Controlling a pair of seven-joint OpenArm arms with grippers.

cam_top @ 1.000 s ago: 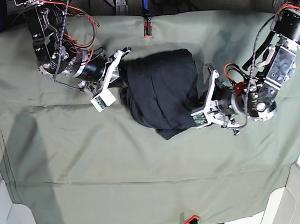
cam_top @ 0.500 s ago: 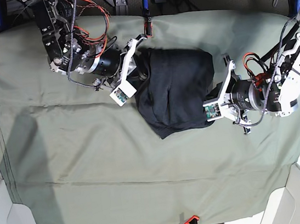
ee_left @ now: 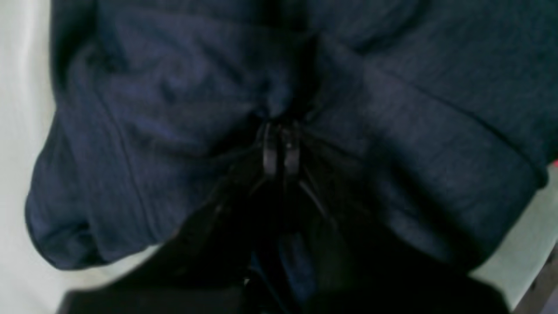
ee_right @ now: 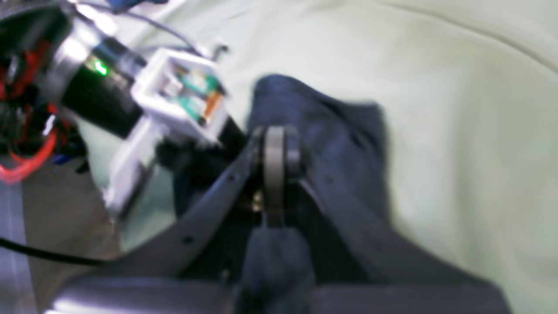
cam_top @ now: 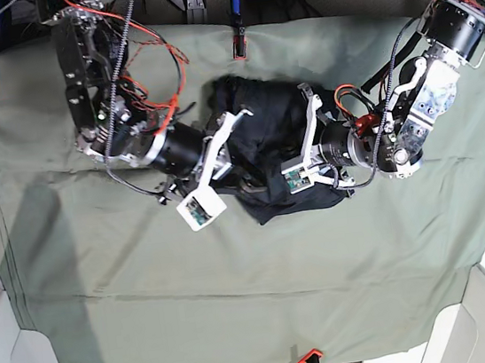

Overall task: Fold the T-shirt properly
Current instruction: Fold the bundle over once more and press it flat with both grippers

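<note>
Near the middle of the base view, on the sage-green cloth [cam_top: 103, 280] covering the worktop, the dark navy knit T-shirt [cam_top: 265, 134] lies bunched small; left hand [ee_left: 279, 148] pinches its fabric closed and right hand [ee_right: 275, 170] is shut but empty above it, so folding looks well advanced but untidy, final flattening left

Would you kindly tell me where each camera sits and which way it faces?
Base: overhead, looking down on the green cloth, both arms meeting at the T-shirt.
Left wrist: behind the left end effector, facing bunched T-shirt fabric, its jaws pinching it.
Right wrist: behind the right end effector, facing T-shirt, cloth and the other arm.
All views share the T-shirt.
</note>
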